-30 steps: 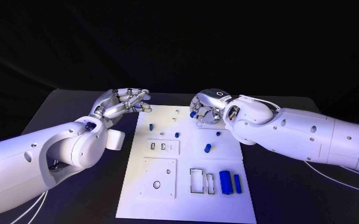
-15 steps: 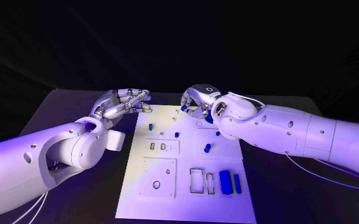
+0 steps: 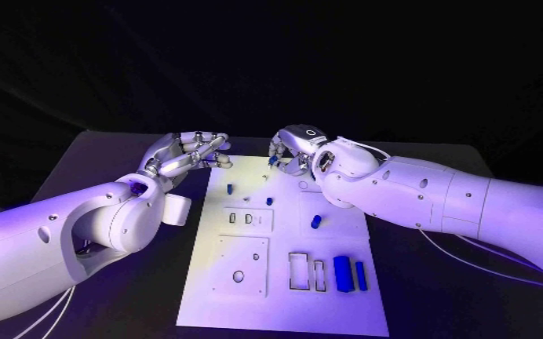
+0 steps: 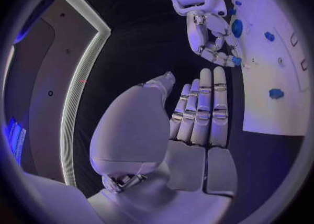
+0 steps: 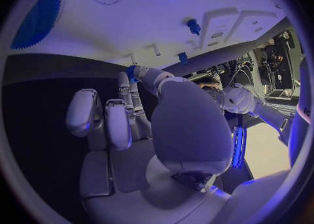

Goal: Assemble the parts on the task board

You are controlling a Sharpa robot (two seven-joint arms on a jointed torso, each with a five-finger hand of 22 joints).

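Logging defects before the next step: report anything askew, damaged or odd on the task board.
Nothing stands out. The task board lies flat and undamaged, blue parts sit on it, and the right hand holds a small blue part over its far edge.

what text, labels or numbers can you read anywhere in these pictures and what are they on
No readable text, number or brand mark stands on anything.
Right hand: a small ring mark on its back, a sign and not a letter.
Task board: outlined slots and holes, no print.
Blue parts: plain, unmarked.
Left hand: no marking to read.
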